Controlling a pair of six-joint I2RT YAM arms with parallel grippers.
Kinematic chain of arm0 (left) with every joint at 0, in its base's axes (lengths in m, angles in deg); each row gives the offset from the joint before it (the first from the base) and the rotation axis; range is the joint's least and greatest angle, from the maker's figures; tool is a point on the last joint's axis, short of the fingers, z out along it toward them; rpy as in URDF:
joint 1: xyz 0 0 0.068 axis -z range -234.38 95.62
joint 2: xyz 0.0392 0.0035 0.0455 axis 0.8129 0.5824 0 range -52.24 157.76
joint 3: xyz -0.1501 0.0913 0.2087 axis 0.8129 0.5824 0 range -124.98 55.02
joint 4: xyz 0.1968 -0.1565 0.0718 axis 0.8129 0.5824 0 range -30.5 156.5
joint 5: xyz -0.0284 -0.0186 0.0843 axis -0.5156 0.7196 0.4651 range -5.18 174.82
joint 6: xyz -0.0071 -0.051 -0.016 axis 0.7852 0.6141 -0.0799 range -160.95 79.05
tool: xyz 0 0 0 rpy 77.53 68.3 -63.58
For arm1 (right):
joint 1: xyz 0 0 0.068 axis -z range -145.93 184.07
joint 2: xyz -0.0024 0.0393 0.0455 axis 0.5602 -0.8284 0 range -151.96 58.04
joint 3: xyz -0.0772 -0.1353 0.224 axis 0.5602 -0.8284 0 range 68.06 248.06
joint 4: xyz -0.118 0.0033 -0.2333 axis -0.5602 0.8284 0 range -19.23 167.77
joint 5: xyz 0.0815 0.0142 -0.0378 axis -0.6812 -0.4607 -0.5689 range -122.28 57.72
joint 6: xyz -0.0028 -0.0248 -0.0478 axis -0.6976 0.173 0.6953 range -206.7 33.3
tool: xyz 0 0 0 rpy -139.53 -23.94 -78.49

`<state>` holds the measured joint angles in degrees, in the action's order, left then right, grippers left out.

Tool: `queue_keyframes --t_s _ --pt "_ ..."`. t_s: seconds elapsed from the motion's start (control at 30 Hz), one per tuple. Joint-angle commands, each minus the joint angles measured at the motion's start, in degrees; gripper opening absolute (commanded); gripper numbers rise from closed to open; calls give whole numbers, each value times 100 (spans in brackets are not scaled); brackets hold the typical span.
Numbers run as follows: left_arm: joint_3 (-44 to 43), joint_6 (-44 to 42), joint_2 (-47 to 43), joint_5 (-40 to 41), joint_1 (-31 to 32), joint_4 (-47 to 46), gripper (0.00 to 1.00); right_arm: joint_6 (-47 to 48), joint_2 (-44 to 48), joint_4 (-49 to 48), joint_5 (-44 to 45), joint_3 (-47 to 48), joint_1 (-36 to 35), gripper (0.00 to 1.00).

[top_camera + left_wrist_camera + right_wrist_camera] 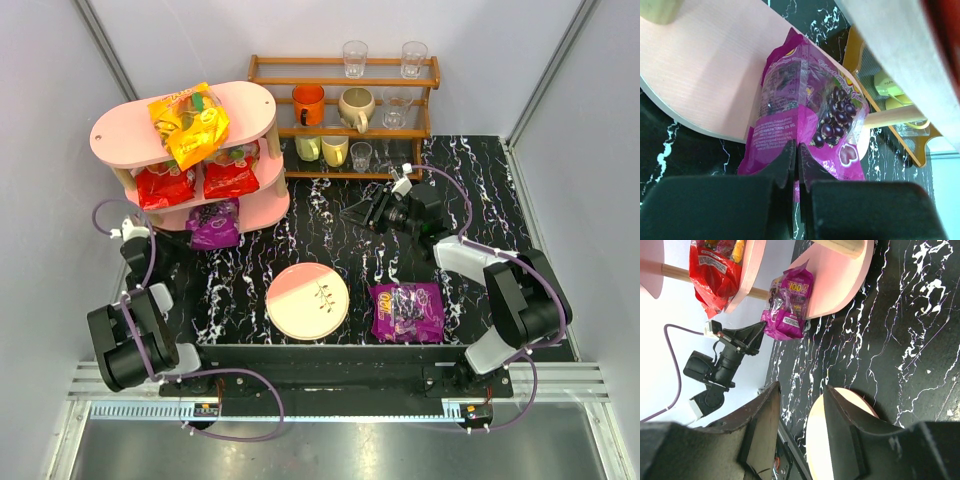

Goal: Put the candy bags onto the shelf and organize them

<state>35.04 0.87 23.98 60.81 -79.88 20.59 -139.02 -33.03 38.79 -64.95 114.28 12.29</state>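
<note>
The left arm reaches low to the bottom board of the shelf, left gripper pinched on the near edge of a glossy purple bag half on that board. Right of the shelf, the right gripper hovers parted, empty; a second purple bag lies flat farther right

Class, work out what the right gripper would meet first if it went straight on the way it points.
Probably the shelf's bottom board, beside the purple bag. The open right gripper points left towards it, and nothing shows in between. Its height is unclear.
</note>
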Motion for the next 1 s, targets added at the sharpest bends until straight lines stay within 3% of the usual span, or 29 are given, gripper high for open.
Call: queue_keyframes --t_s 0.0,0.4,0.97 --pt "-497 -166 41 -516 -324 -160 0 -68 -60 -396 -144 10 34 49" --pt "-919 -69 595 -983 -992 -230 0 -77 -122 -449 -170 19 42 49" --pt "-682 203 604 -429 -1203 -758 0 -77 -183 -466 -205 28 95 49"
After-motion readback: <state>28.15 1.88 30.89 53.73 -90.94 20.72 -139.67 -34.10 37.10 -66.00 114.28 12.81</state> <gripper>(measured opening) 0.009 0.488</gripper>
